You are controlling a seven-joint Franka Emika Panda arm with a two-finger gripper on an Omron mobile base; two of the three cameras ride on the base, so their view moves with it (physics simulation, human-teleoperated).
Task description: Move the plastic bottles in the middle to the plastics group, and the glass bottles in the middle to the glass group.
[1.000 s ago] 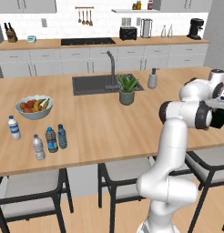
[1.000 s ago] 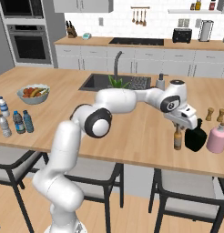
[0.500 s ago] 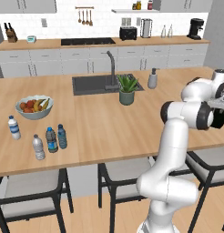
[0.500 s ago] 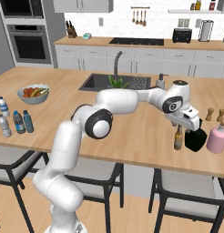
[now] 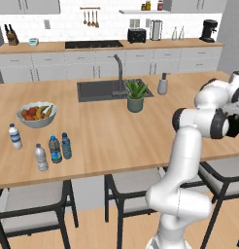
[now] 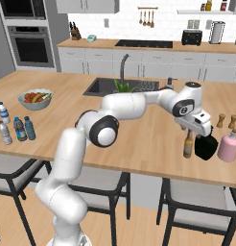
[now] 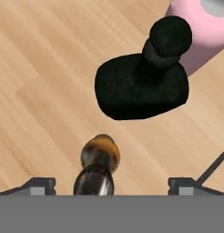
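Four small water bottles stand in a bunch at the left end of the wooden desk [image 6: 139, 144], well apart from the arm. The clear bottle with the white cap [image 5: 14, 136] is farthest left, near the fruit bowl [image 5: 36, 114]. Next comes the grey ribbed bottle [image 5: 41, 157]. Just beside it stands the dark bottle with the blue label [image 5: 55, 149], and then the slim pale blue bottle [image 5: 66, 146]. In the middle of the desk are the sink [image 5: 109, 90] and a little green plant in a pot [image 5: 135, 95]. Far over on the right end, the amber-brown bottle [image 6: 188, 144] stands upright on the desk. The claw [image 6: 193, 130] is right above it. In the hand view its two dark tips sit wide apart, one on each side of the amber-brown bottle [image 7: 98, 166], and they do not touch it, so the claw is open and holds nothing. Just to the right of the brown bottle is the squat black glass bottle [image 6: 206, 147], very near it. A pink bottle [image 6: 228, 146] stands on the far right, close beside the black one. Two wooden shakers [image 6: 226, 121] stand behind them.
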